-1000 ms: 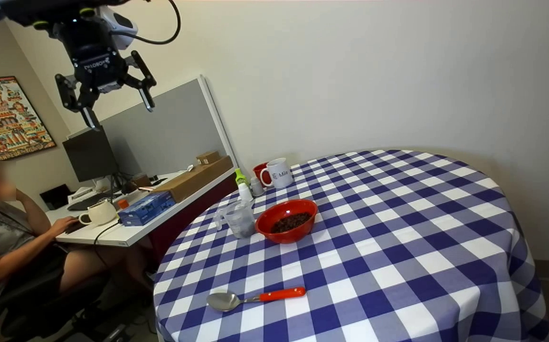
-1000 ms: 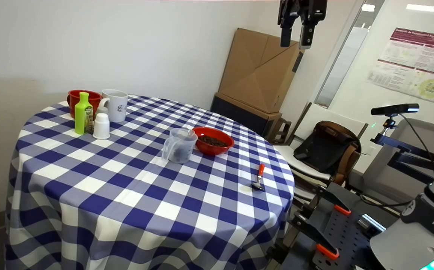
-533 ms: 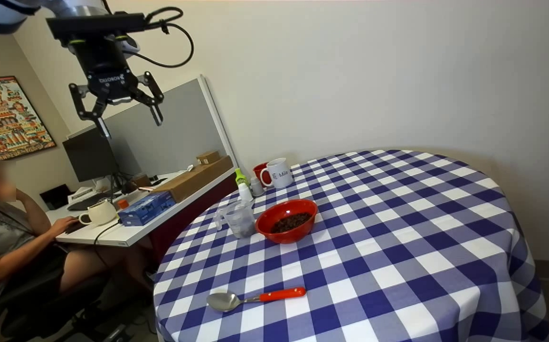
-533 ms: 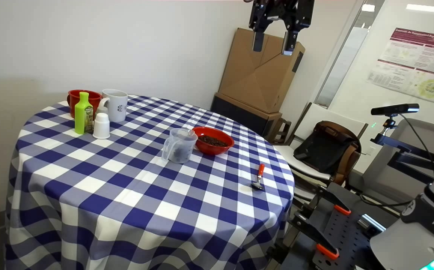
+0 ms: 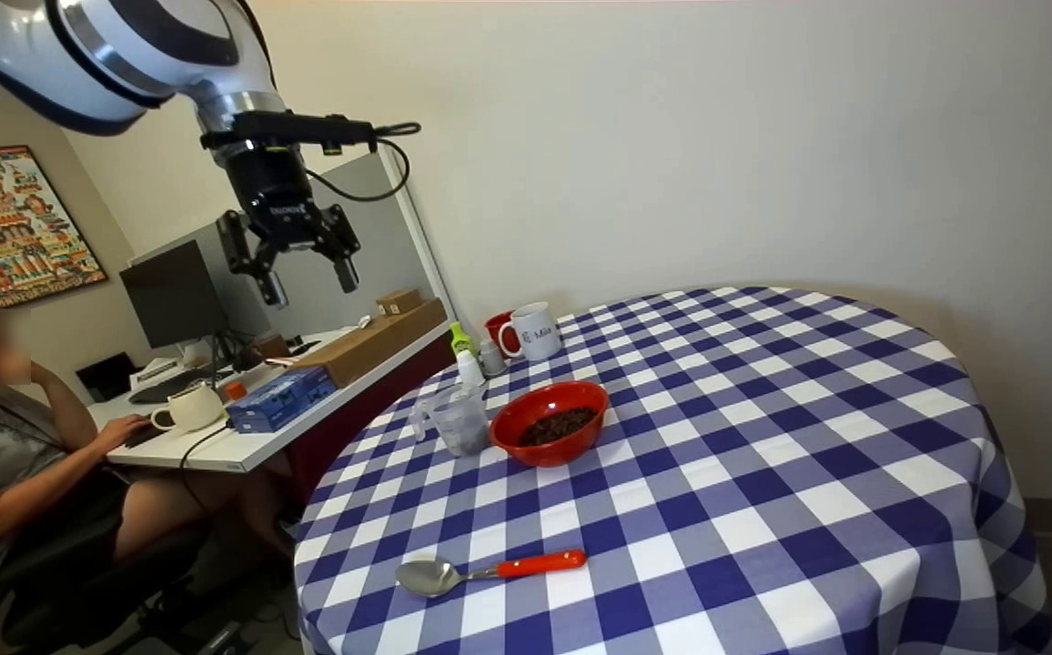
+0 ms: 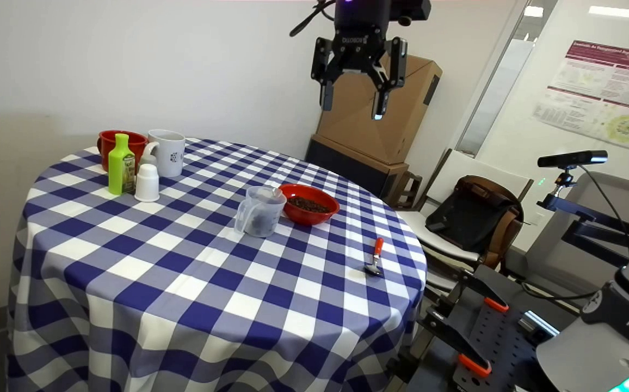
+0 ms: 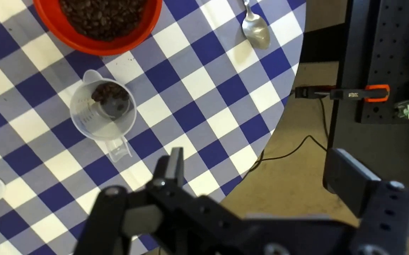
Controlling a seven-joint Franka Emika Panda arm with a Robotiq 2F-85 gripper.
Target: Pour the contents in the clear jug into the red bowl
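The clear jug [image 5: 455, 417] stands upright on the checkered tablecloth, also in an exterior view [image 6: 263, 209]. In the wrist view the jug [image 7: 84, 120] holds some dark beans; its handle points towards the gripper side and its spout towards the bowl. The red bowl [image 5: 551, 456] is close beside the jug, also in an exterior view [image 6: 304, 218]; in the wrist view the bowl [image 7: 98, 48] is cut off at the top and holds many dark beans. My gripper [image 5: 312, 287] is open and empty, high above the table, also in an exterior view [image 6: 352, 111] and the wrist view [image 7: 257, 156].
A red-handled spoon [image 5: 540, 564] lies near the table's edge. A white mug [image 6: 168, 155], a red mug [image 6: 109, 142], a green bottle [image 6: 121, 169] and white cups [image 6: 147, 184] stand farther along the table. Clamps with orange tips [image 6: 475, 365] sit by the robot base.
The arm has moved down and over towards the table, and the gripper has turned. It stays open. The jug, bowl and spoon have not moved.
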